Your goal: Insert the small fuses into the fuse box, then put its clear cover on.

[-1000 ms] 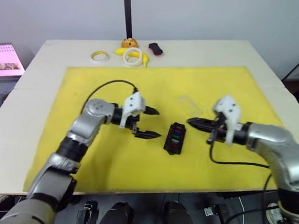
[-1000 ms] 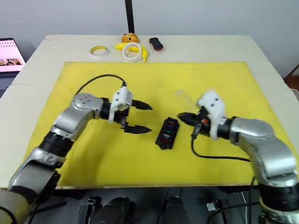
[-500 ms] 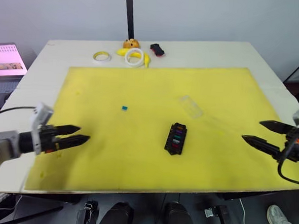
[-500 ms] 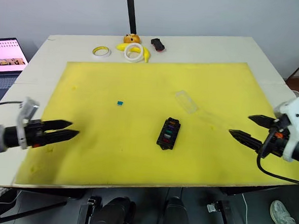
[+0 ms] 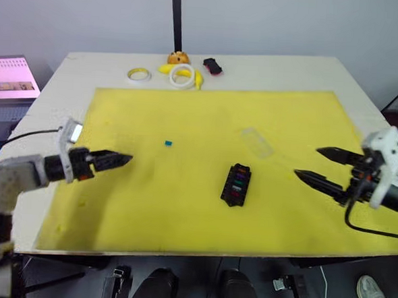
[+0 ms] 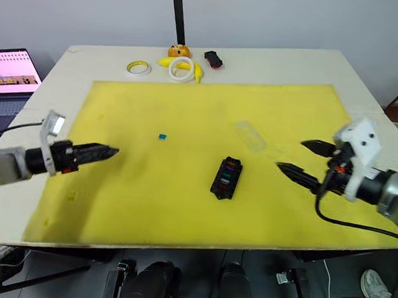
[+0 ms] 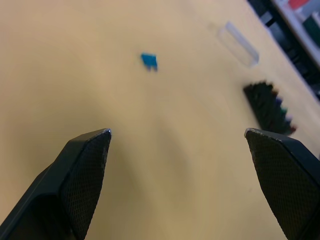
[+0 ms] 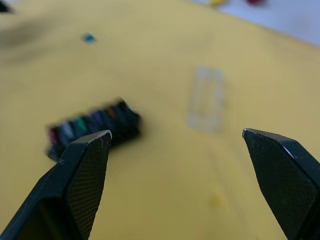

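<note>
One teal fuse (image 5: 167, 144) lies loose on the yellow mat (image 5: 208, 116), so the left gripper (image 5: 120, 160), its fingers spread wide and empty, should come in low and straddle that chip squarely before closing. The fuse box (image 5: 235, 184) sits mid-mat with coloured fuses already in, the clear cover (image 5: 256, 142) just beyond it. The right gripper (image 5: 319, 166) hovers wide open, holding nothing.

Matt yellow mat (image 5: 200, 122); transparent plastic clear cover (image 5: 257, 142)
</note>
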Robot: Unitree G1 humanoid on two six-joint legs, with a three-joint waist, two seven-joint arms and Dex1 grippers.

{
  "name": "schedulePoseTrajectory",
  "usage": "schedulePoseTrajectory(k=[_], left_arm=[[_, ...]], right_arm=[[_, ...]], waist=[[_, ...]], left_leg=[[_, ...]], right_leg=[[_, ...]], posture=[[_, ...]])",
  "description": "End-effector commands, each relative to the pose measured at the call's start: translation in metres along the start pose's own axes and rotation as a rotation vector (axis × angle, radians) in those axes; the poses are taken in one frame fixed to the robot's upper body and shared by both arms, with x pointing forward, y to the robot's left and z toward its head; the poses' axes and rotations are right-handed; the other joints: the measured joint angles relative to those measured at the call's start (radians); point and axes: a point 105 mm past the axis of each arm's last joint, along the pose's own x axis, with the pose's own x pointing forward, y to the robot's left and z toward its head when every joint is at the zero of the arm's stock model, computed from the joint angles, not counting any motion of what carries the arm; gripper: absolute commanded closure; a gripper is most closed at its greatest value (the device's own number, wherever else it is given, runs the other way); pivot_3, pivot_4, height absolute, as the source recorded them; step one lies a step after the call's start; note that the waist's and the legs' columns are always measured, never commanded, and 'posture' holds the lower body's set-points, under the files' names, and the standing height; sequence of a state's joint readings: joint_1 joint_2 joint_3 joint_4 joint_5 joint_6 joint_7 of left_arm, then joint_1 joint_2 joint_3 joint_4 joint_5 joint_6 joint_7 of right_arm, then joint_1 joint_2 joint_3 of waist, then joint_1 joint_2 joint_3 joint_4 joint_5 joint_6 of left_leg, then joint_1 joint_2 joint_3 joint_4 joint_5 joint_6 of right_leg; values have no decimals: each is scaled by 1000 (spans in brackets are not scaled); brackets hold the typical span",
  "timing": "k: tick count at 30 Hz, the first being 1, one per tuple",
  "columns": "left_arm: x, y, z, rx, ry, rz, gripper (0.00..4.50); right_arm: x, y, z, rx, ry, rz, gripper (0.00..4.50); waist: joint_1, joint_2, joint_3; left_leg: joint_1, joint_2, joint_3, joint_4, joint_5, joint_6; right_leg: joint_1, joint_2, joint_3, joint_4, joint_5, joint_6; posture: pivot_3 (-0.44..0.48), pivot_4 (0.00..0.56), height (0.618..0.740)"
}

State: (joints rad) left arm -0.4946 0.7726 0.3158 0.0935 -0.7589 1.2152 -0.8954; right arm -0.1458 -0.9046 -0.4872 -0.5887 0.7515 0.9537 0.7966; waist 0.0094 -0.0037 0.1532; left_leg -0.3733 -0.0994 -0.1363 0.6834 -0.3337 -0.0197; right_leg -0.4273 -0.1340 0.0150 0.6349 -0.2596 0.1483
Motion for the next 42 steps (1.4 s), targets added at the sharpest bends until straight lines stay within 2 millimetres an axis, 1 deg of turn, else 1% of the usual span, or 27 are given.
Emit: schedulePoseTrajectory(k=[1,4,7,11,13,19,21,26,29,32,35,39,42], left_arm=[[17,-5,9,-114,32,-47,0],[44,-8,18,-236,65,-97,0],[59,-2,23,-273,64,-79,0],[75,4,31,-326,39,-75,0],[82,5,30,-360,39,-81,0],[91,10,15,-334,99,-60,0],[91,12,15,-311,101,-52,0],[88,11,15,-332,108,-79,0],[96,11,8,-346,117,-90,0],[105,9,5,-381,107,-115,0],[112,10,1,-379,107,-110,0],[117,7,1,-395,95,-135,0],[118,4,2,-403,90,-163,0]], right_arm=[[20,24,15,-41,-56,99,44],[45,44,22,-44,-109,183,44],[60,54,27,-47,-136,210,44],[71,57,36,-40,-170,218,44],[75,56,38,-39,-180,212,44],[78,53,40,-47,-175,198,44],[77,53,39,-51,-171,198,44],[76,54,38,-55,-166,198,44],[76,55,38,-55,-161,200,44],[76,55,37,-52,-156,200,44],[78,55,35,-52,-151,199,44],[78,55,35,-45,-153,191,44],[78,53,33,-41,-149,179,44]], waist=[[-1,0,0],[1,-1,0],[-6,-1,0],[-22,-1,0],[-23,-1,0],[-24,-1,0],[-24,-1,0],[-25,-1,0],[-24,-1,0],[-19,-1,0],[-14,-1,0],[2,-1,0],[4,-1,0]], left_leg=[[0,0,0,0,0,0],[0,-1,-1,1,0,0],[-1,-2,-1,1,0,0],[-1,-4,-2,0,0,0],[-1,-4,-2,0,0,0],[-2,-5,-2,0,0,0],[-2,-5,-2,0,0,0],[-2,-5,-2,0,0,0],[-2,-6,-2,0,0,0],[-2,-6,-2,1,0,0],[-1,-7,-2,1,0,0],[-1,-8,-2,2,0,0],[-1,-8,-3,3,0,0]], right_leg=[[0,0,0,0,0,0],[0,0,0,1,0,0],[-1,0,-1,1,0,0],[-2,0,-1,2,0,0],[-2,0,-1,2,0,0],[-3,-1,-1,3,0,0],[-3,-1,-1,4,0,0],[-3,-1,0,4,0,0],[-5,-2,0,10,0,0],[-5,-2,0,11,0,0],[-4,-2,0,11,0,0],[-4,-3,0,11,0,0],[-3,-3,0,11,0,0]], posture=[[0,150,740],[0,150,740],[0,150,740],[0,150,740],[0,150,740],[0,150,740],[0,150,740],[0,150,740],[0,150,740],[0,150,740],[0,150,740],[0,150,740],[0,150,740]])
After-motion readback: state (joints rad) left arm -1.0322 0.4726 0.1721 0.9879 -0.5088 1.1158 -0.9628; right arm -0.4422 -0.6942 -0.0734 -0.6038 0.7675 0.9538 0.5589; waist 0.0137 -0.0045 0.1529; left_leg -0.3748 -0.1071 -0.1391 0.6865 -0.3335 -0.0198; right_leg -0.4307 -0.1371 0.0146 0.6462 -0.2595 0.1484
